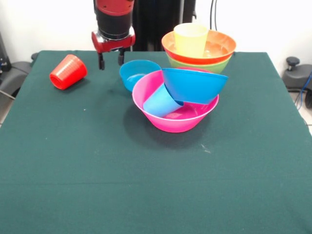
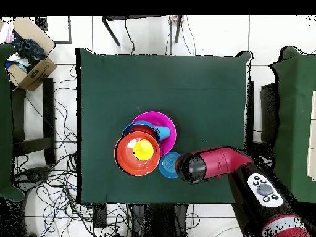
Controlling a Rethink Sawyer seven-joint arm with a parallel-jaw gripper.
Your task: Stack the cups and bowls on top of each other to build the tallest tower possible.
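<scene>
My gripper (image 1: 111, 61) hangs open and empty over the far part of the table, between a red cup (image 1: 68, 71) lying on its side and a small blue bowl (image 1: 139, 73). The large pink bowl (image 1: 176, 117) holds a tilted large blue bowl (image 1: 195, 85) and a light blue cup (image 1: 162, 102) lying on its side. Behind it an orange bowl (image 1: 220, 46) sits nested in a green bowl (image 1: 201, 65), with a yellow cup (image 1: 191, 39) upright inside. From above, the arm (image 2: 210, 163) reaches beside the small blue bowl (image 2: 168, 165), orange bowl (image 2: 126, 155) and pink bowl (image 2: 165, 123); the gripper itself is hidden under it.
The table wears a dark green cloth (image 1: 146, 185). In the overhead view a cardboard box (image 2: 31, 58) stands off the table at the top left, and cables lie on the floor around it.
</scene>
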